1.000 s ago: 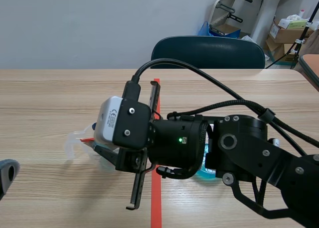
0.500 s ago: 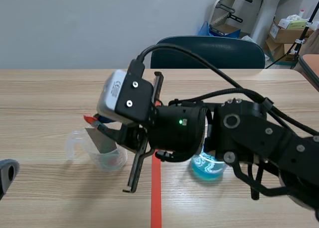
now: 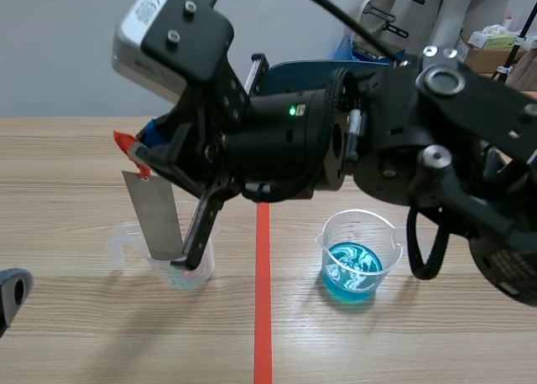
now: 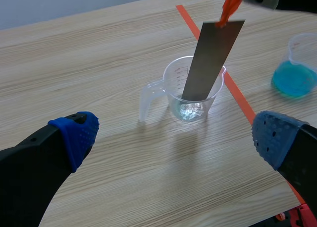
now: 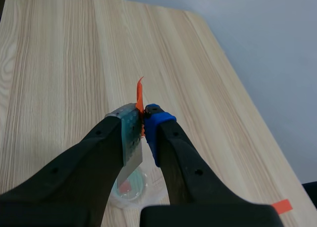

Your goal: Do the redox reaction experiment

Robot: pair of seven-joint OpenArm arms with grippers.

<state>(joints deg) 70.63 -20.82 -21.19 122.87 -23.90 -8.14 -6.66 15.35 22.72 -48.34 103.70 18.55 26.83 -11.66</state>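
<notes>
A grey metal strip (image 3: pixel 155 216) with an orange tag (image 3: pixel 124 141) at its top hangs tilted, its lower end inside a clear handled measuring cup (image 3: pixel 180 262) left of the tape line. My right gripper (image 3: pixel 144 162) reaches across from the right and is shut on the strip's top. The right wrist view shows the strip (image 5: pixel 130 138) and tag (image 5: pixel 139 95) pinched between the pads, with the cup (image 5: pixel 130 187) below. A second cup (image 3: pixel 359 256) holds blue liquid right of the line. My left gripper (image 4: pixel 174 138) is open and holds nothing; the cup (image 4: pixel 193 90) and strip (image 4: pixel 210 58) stand ahead of it.
The orange-red tape line (image 3: pixel 263 317) runs between the two cups. A dark chair (image 3: pixel 352 86) stands behind the table's far edge, with boxes (image 3: pixel 487 53) at the back right. The right arm's body (image 3: pixel 377 141) spans the table above the blue cup.
The right arm has risen and drawn the strip upward out of the clear cup until only its lower end stays inside. The blue cup, partly hidden before, now shows fully.
</notes>
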